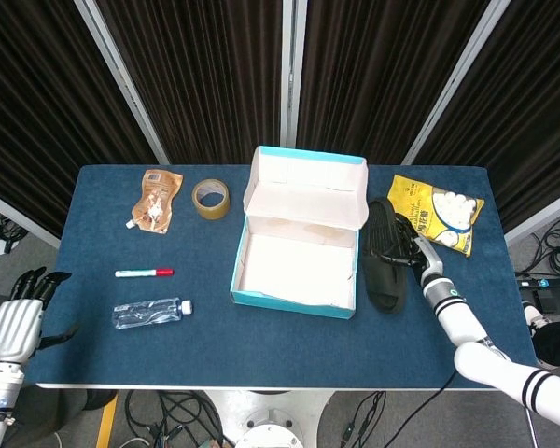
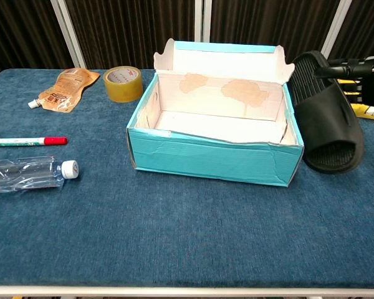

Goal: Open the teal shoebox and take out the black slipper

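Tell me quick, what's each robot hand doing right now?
Left hand: open, holding nothing, down beside the table.
Right hand: fingers on the black slipper, which is tilted, heel raised, beside the teal shoebox; whether it grips can't be told.

Blue table (image 1: 289, 341), open teal shoebox (image 1: 299, 266), black slipper (image 1: 385, 257), tape roll (image 1: 211, 199), marker (image 1: 144, 273), bottle (image 1: 149, 313), pouch (image 1: 156, 199), snack bag (image 1: 441, 210)

At centre we see the teal shoebox (image 2: 215, 159) open, lid back. The black slipper (image 2: 327, 121) is tilted, heel off the blue surface (image 2: 193, 237), just right of it, dark robot hand fingers (image 2: 349, 67) over its heel. Tape roll (image 2: 124, 83), pouch (image 2: 65, 88), marker (image 2: 29, 141) and bottle (image 2: 31, 174) sit at left.
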`<state>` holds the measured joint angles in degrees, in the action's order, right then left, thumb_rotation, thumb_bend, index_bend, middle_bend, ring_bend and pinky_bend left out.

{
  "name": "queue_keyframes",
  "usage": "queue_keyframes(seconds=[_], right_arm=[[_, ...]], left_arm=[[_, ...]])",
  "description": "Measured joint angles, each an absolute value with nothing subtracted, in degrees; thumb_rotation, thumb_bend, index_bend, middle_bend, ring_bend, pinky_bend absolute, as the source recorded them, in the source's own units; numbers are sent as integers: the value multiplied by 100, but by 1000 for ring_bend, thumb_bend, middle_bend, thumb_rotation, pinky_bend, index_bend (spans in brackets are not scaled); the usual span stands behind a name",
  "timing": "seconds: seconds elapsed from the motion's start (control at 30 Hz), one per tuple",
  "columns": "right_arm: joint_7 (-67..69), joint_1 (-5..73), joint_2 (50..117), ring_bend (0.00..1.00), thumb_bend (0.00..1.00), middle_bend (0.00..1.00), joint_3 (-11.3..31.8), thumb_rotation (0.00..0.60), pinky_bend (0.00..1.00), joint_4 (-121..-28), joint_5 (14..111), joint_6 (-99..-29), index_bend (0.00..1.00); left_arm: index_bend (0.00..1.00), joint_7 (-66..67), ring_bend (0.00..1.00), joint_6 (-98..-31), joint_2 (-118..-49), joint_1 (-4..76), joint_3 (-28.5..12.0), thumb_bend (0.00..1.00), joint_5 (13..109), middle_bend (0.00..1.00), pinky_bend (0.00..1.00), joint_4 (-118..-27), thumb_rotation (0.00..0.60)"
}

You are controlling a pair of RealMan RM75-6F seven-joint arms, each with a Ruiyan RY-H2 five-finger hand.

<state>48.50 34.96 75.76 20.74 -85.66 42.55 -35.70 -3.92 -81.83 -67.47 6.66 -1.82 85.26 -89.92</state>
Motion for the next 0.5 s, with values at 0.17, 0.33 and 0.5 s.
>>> queue_keyframes(seconds=[0.17,0.33,0.5], right_arm=[[4664,3207,7351,0,40,0,2174,600,0,-8827,4204,-3851,0],[4682,3033,7230,0,40,0,2136,600,0,-8902,4395,-3536,0],[4797,2880,7183,0,40,0,2157,600,0,-8986,4930,-3214,0]], left_arm=[[163,-419,69,-8220,-6747,646,-170,161,8544,171,69,-8969,600],[163,-394,69,-8232,-6752,674,-177,161,8596,171,69,-8985,600],[163,-347,69,-8301,-6719,672,-191,161,8631,171,69,-9028,600]])
